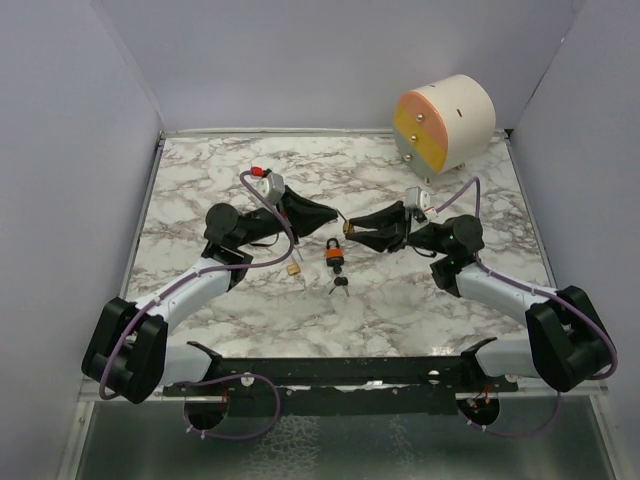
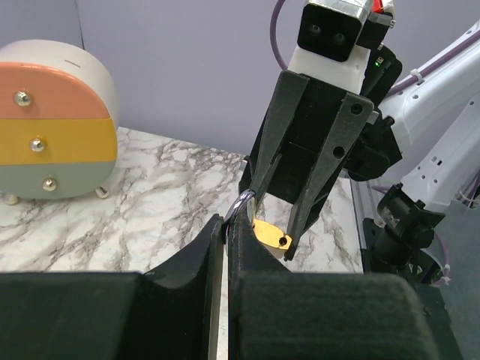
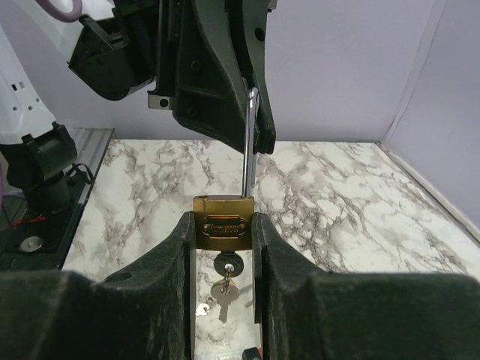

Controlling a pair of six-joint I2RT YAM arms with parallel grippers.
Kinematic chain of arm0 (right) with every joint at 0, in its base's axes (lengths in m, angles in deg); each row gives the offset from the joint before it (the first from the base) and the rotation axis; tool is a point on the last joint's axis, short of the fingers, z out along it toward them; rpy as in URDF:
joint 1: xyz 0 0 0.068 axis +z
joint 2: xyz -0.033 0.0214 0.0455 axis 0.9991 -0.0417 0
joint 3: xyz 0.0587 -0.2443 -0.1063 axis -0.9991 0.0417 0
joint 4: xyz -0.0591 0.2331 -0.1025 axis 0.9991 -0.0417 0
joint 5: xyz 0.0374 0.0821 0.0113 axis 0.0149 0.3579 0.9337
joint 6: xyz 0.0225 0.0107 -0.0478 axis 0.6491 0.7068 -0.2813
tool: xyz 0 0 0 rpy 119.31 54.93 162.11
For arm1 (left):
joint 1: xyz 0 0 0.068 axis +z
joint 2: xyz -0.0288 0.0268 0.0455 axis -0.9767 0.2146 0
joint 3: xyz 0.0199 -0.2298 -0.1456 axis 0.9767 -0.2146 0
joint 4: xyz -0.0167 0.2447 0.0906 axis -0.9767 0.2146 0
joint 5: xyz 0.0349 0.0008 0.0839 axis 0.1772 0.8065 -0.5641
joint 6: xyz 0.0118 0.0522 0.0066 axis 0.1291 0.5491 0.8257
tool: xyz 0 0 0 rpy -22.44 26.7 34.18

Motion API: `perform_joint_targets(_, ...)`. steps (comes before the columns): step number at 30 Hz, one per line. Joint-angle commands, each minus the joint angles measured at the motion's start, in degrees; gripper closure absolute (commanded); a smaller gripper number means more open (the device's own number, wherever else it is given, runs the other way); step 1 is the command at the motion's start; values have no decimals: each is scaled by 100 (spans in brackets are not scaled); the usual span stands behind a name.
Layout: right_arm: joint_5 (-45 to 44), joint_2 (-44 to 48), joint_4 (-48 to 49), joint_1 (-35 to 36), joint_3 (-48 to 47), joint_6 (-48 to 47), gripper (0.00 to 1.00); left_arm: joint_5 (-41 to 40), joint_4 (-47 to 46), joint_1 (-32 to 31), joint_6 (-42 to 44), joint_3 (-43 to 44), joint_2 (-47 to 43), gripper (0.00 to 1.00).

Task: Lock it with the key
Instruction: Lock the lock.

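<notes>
A brass padlock (image 3: 223, 217) is held in the air between both grippers, over the middle of the table (image 1: 346, 229). My right gripper (image 3: 223, 225) is shut on its body from both sides. Its steel shackle (image 3: 250, 142) points away from the body into my left gripper (image 2: 226, 225), which is pinched shut on the shackle tip (image 2: 246, 204). A key (image 3: 227, 264) sits in the keyhole under the body, and a second key (image 3: 225, 291) hangs from it on a ring. In the left wrist view the brass body (image 2: 268, 232) shows between the right gripper's fingers (image 2: 330, 172).
An orange padlock (image 1: 333, 254) lies on the marble below the grippers, with loose keys (image 1: 340, 286) in front of it and a small brass lock (image 1: 294, 268) to its left. A round box with pink, yellow and green bands (image 1: 445, 125) stands at the back right.
</notes>
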Motion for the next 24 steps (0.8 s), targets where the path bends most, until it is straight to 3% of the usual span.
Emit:
perform_joint_targets(1,-431,-49,-159,41,-129,-192,99,-152,-180,-35,81,-56,-366,100)
perform_joint_targets(10,-1286,-18,-671,330,-214,-803,99,-264,-179,-93,-349,85,-257,98)
perform_joint_targets(15,-2668,108,-1284,1172,-318,-1917,99,-466,-179,-194,-524,99,-301,97)
perform_joint_targets(24,-3545,248,-1132,1455,-170,-2138,99,-558,-81,-250,-457,-76,-352,100)
